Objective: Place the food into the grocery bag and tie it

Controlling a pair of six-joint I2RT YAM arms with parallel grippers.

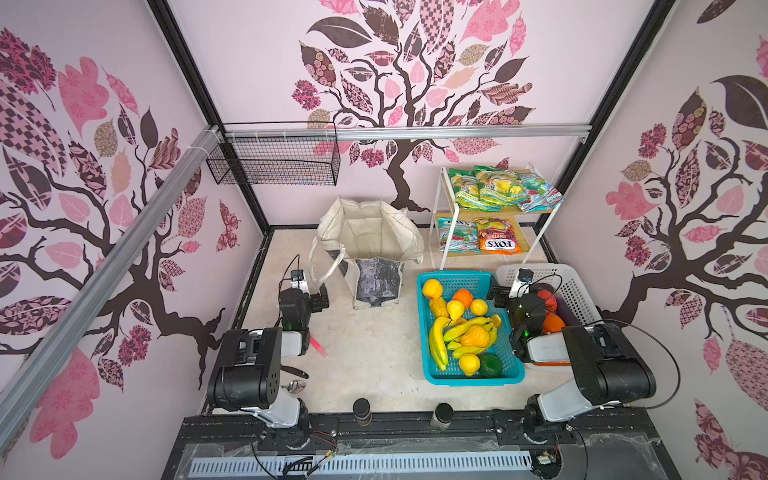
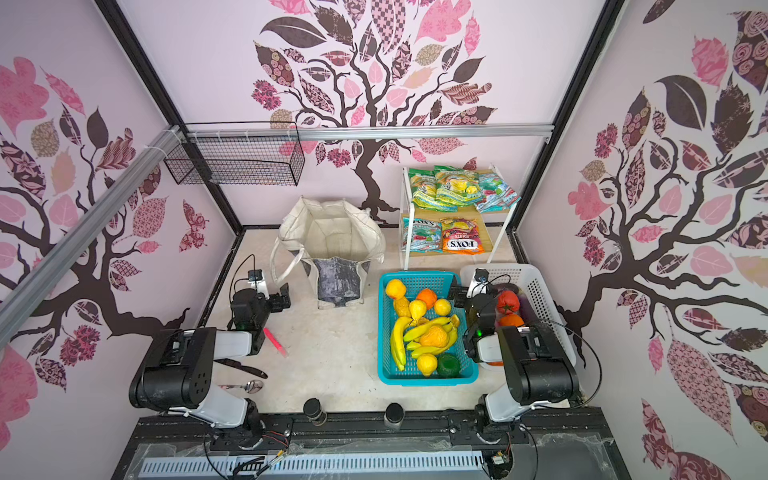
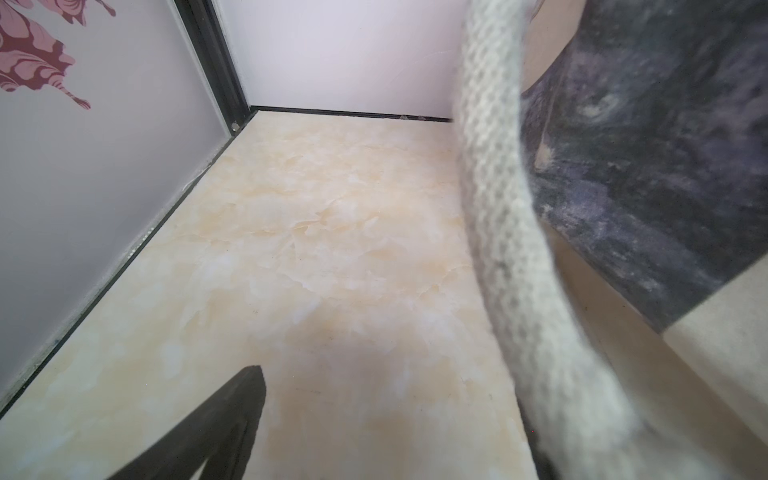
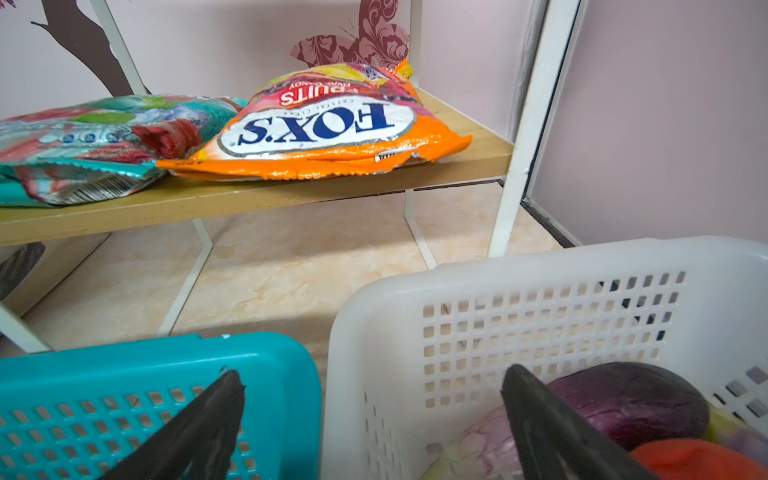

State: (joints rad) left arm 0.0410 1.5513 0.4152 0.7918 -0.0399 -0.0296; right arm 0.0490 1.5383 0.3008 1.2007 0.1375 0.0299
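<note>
The cream grocery bag (image 1: pixel 368 245) (image 2: pixel 332 241) stands open at the back middle. Its strap handle (image 3: pixel 511 249) hangs right beside my left gripper (image 1: pixel 320 301) (image 3: pixel 382 436), which is open and empty. The food lies apart: bananas (image 1: pixel 438 343), lemons and oranges in the teal basket (image 1: pixel 432 376); a tomato (image 2: pixel 508 301) and eggplant in the white basket (image 4: pixel 519 270); snack packets (image 1: pixel 498 187) on the shelf. My right gripper (image 1: pixel 498 297) (image 4: pixel 374 415) is open, straddling the white basket's left wall, holding nothing.
A white two-tier rack (image 1: pixel 444 216) stands at the back right, with an orange FOX'S packet (image 4: pixel 324 129) on its lower board. A wire basket (image 1: pixel 274 160) hangs on the back wall. A pink pen (image 1: pixel 318 347), knife (image 2: pixel 243 368), spoon (image 2: pixel 249 386) and two jars (image 1: pixel 361 409) lie near the front.
</note>
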